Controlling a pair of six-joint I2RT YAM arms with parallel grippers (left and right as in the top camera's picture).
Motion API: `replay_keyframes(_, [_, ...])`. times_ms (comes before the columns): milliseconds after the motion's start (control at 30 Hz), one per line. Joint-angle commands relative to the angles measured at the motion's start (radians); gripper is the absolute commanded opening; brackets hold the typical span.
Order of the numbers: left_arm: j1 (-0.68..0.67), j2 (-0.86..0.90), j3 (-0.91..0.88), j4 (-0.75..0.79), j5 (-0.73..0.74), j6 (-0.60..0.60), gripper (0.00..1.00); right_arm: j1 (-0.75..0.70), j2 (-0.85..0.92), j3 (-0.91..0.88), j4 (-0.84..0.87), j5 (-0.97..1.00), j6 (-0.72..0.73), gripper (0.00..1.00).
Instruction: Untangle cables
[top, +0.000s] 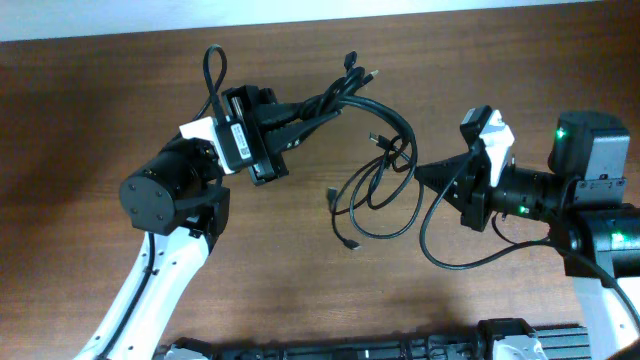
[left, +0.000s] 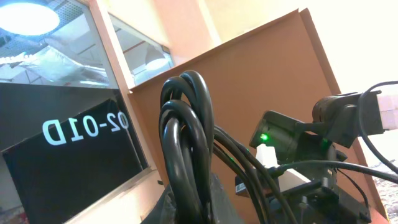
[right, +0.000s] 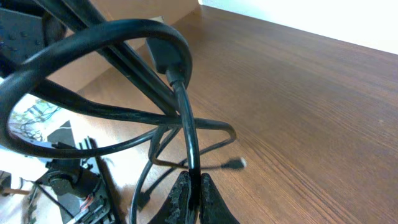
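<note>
The cables (top: 375, 185) are thin black cords. They run from a tight bunch at the upper middle down into loose loops with small plugs hanging above the table. My left gripper (top: 300, 120) is shut on the bunched end; in the left wrist view the looped cables (left: 186, 137) rise out of the jaws and hide them. My right gripper (top: 422, 172) reaches in from the right to the edge of the loops. In the right wrist view my right gripper (right: 191, 182) is shut on one thin cable (right: 186, 124), which climbs to a plug and a wide loop above the table.
The brown wooden table (top: 300, 280) lies below the loose loops. The right arm's own black wire curves in the air beside it. Dark equipment (top: 400, 348) lines the front edge. The right arm's green light (left: 264, 137) shows beyond the bundle.
</note>
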Motion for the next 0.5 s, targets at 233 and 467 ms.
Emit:
replay_keyframes(233, [0.038,-0.016,0.022,0.006,-0.042,-0.013,0.0,-0.003,-0.024,0.001,-0.019,0.18,0.077,0.04])
replay_keyframes(467, [0.117,-0.016,0.022,-0.013,-0.048,-0.008,0.0,-0.003,-0.082,0.001,-0.134,0.607,0.221,0.04])
